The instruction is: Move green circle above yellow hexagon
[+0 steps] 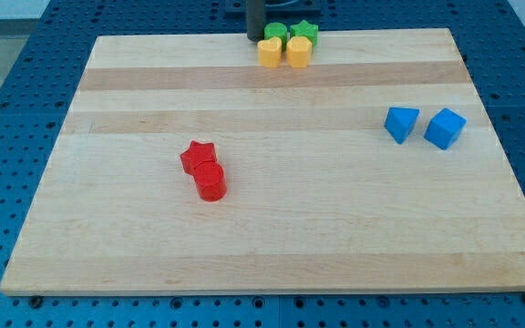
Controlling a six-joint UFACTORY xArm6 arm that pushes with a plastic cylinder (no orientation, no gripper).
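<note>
The green circle [276, 34] sits at the view's top centre of the wooden board [272, 228], close to the green star [305, 33] on its right. Below them lie two yellow blocks: a yellow heart [269, 53] on the left and the yellow hexagon [299, 51] on the right, side by side with a small gap between them. The green circle is just above the yellow heart and up-left of the hexagon. My tip [255, 38] is at the board's top edge, just left of the green circle and close to it.
A red star [197, 157] and a red cylinder [211, 181] touch each other left of centre. A blue triangle-like block [401, 123] and a blue cube [445, 128] lie at the right. Blue perforated table surrounds the board.
</note>
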